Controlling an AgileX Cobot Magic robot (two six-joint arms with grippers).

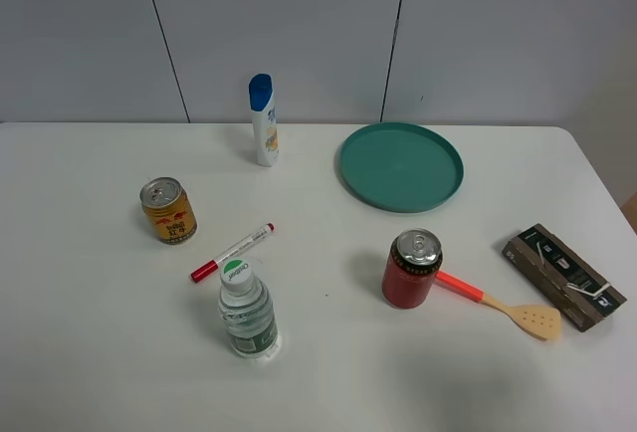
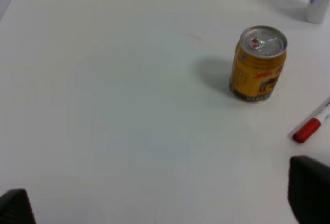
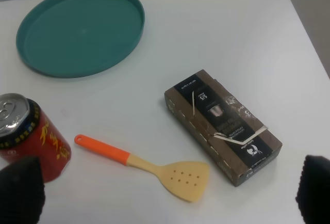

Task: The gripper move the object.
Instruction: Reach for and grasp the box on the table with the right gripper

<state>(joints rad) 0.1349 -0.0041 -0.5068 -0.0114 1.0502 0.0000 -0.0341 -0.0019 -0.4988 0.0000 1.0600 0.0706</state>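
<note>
The object is a flat, long dark brown box (image 1: 564, 277) with white markings and a white wire-like piece on top. It lies at the right edge of the white table (image 1: 90, 352), and it also shows in the right wrist view (image 3: 223, 125). My right gripper (image 3: 167, 193) is open and empty, hovering above the table short of the box, its dark fingertips (image 3: 20, 188) wide apart. My left gripper (image 2: 162, 203) is open and empty over the table's left side, with only its fingertips (image 2: 309, 190) showing. Neither gripper shows in the exterior high view.
A red can (image 1: 412, 269) and an orange-handled spatula (image 1: 498, 305) lie just left of the box. A teal plate (image 1: 401, 165), a white bottle with a blue cap (image 1: 264, 120), a yellow can (image 1: 168, 211), a red marker (image 1: 232, 252) and a water bottle (image 1: 245, 313) are also on the table.
</note>
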